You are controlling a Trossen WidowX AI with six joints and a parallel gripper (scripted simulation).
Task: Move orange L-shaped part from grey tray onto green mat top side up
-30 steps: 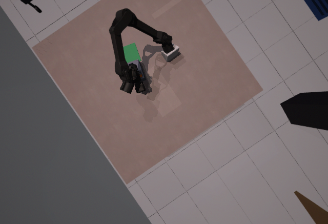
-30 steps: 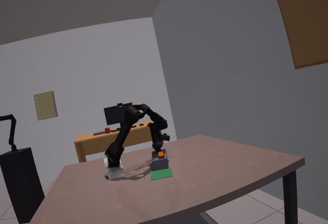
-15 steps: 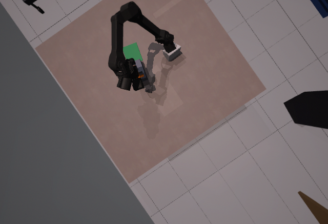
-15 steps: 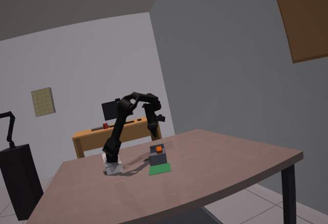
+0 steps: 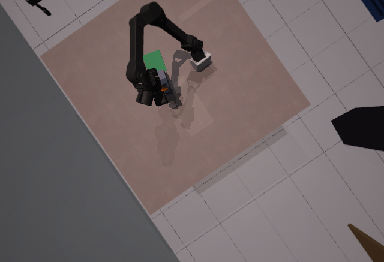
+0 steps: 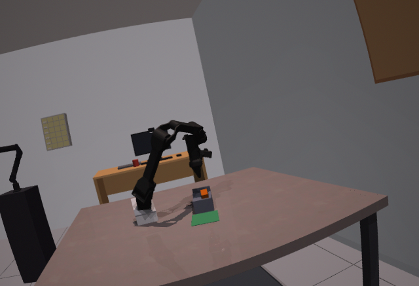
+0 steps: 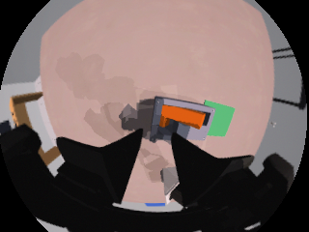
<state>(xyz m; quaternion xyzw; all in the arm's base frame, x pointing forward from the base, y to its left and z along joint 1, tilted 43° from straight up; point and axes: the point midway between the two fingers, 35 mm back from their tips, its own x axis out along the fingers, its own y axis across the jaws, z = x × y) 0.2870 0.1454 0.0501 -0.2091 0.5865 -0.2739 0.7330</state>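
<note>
Hand: your gripper (image 5: 160, 98) (image 6: 198, 176) (image 7: 157, 133) is part-way open and has let go of everything. Its two black tips stand apart, with nothing pinched between them.
Where the hand is: up in the air, above the tray, pointing down. You are not touching the orange part.
Orange part: the orange L-shaped part (image 5: 164, 89) (image 6: 203, 193) (image 7: 183, 117) is in the tray, not on the mat. It looks tipped, with the end near the mat poking up over the rim. The L-shaped end is at the side away from the mat.
Grey tray: the grey tray (image 5: 162, 76) (image 6: 203, 205) (image 7: 195, 131) sits on the table (image 5: 232, 98) (image 6: 270, 208) (image 7: 145, 48). You can see a dark gap in the pocket by the raised end.
Green mat: the green mat (image 5: 155, 60) (image 6: 205, 218) (image 7: 222, 118) lies flat, right beside the tray's short side.
Arm: your black arm (image 5: 136, 42) (image 6: 155, 161) bends up high and over, from a white base (image 5: 201, 63) (image 6: 145, 216) on the table.
Back of room: you have a red cup (image 6: 135, 162) on a wooden desk (image 6: 145, 178).
</note>
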